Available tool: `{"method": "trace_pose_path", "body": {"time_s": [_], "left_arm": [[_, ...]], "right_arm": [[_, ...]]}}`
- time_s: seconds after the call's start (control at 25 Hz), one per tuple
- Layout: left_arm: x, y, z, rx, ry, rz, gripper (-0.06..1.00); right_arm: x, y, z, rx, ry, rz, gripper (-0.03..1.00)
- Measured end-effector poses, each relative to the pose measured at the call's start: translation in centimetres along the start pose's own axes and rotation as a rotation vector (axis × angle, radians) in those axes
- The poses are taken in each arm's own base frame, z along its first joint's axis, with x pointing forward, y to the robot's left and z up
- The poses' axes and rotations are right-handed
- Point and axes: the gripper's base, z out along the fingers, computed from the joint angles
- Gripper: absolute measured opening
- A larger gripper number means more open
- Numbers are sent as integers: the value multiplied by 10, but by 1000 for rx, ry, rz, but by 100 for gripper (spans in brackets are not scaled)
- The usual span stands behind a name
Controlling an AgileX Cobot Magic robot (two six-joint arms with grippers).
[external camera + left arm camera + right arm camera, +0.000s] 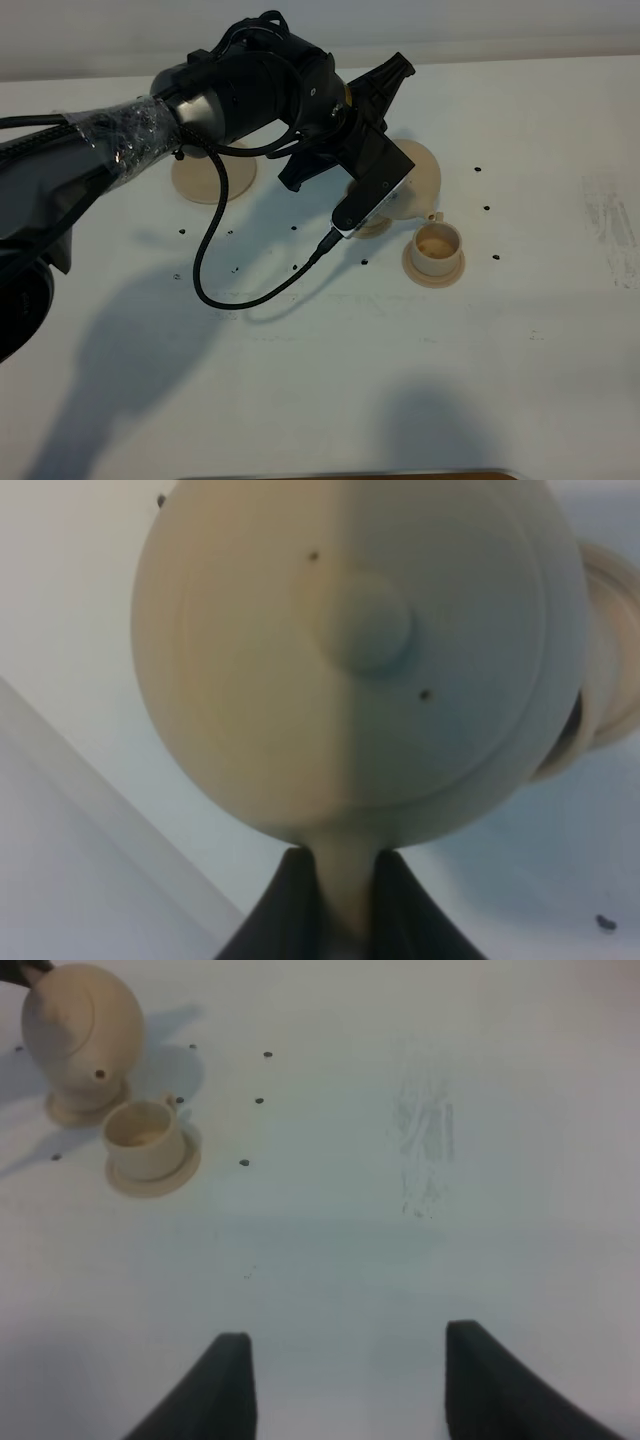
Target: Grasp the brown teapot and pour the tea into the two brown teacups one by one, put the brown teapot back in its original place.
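From above, the brown teapot (418,172) leaned tilted just beside a teacup (434,250). The left gripper (348,865) pinched its handle (344,892), pot straight ahead. The right gripper (347,1336) stood spread over the tabletop (450,1240), teapot far ahead.

Looks like a robotics lab tbh: bare, scuffed white bench (520,390), black robot arm (250,90) wrapped in tape, loose cable (196,272) dangling.

One teapot (420,172), two teacups (436,246) with one mostly hidden under it, and three saucers (213,175).
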Motion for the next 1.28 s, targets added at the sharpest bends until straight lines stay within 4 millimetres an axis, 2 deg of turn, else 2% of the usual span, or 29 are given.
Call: {"method": "trace_pose_path", "body": {"time_s": [1.28], "left_arm": [[-12, 10, -1, -69, 26, 235, 8]], "right_arm": [[0, 0, 0, 0, 0, 0, 44]]}}
